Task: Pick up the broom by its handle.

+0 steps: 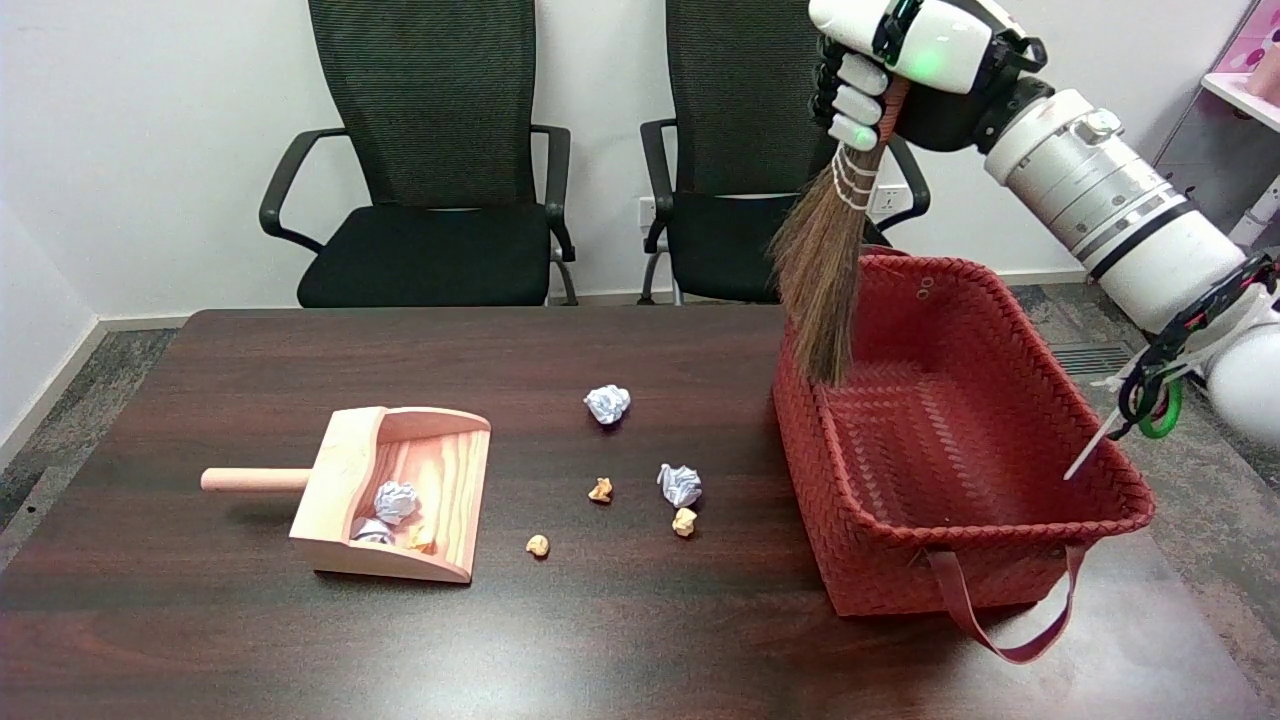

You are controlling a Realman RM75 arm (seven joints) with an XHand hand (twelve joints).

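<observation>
A: Where is the broom (pixel 822 262)?

B: Up in the air at the top right, gripped by the right hand (pixel 890 65). The fingers (pixel 858 103) are curled tight around the orange handle (pixel 893 108), just above the white binding on the bristles.

A: How does it hang?

B: Bristles down, tilted a little to the left. Their tips reach over the far left rim of the red basket (pixel 1100 500); I cannot tell whether they touch it.

A: And the basket?

B: It stands on the right part of the dark table (pixel 200 620), woven, with a strap handle drooping over its near side. The white arm (pixel 1110 200) reaches in above it from the right.

A: What else lies on the table?

B: A wooden dustpan (pixel 400 490) on the left, its round handle pointing left. Inside it are crumpled white paper and a tan scrap. Between dustpan and basket lie loose bits: a white paper ball (pixel 607 403) farther back, another white ball (pixel 680 485) nearer, and three small tan scraps around them, one (pixel 600 489) just left of the nearer ball, one (pixel 684 521) just below it, one (pixel 537 545) closer to the dustpan.

A: Behind the table?

B: Two black office chairs (pixel 430 150) against a white wall.
</observation>
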